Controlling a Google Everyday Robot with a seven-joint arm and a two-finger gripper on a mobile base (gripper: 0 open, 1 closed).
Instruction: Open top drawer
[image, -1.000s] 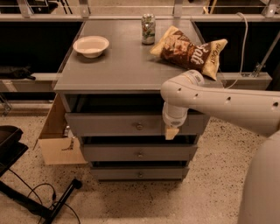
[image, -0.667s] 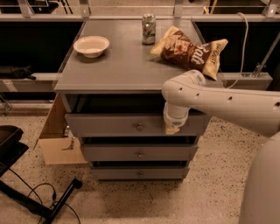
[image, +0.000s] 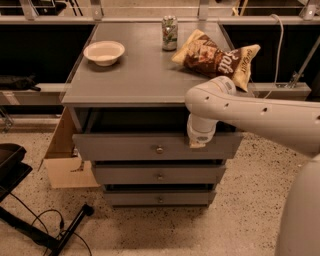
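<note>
The top drawer (image: 120, 146) has slid a little further out from under the front edge of the bench (image: 140, 80). Its front now sits slightly lower and wider in the camera view than a second ago, its round knob (image: 159, 149) has dropped with it, and the dark opening below the bench's front edge has grown. The gripper (image: 196, 144), below the front edge toward the bench's front right corner, has lifted a touch. Its tip hung down over the drawer's face a second ago and now sits at the face's upper rim, right of the knob.
</note>
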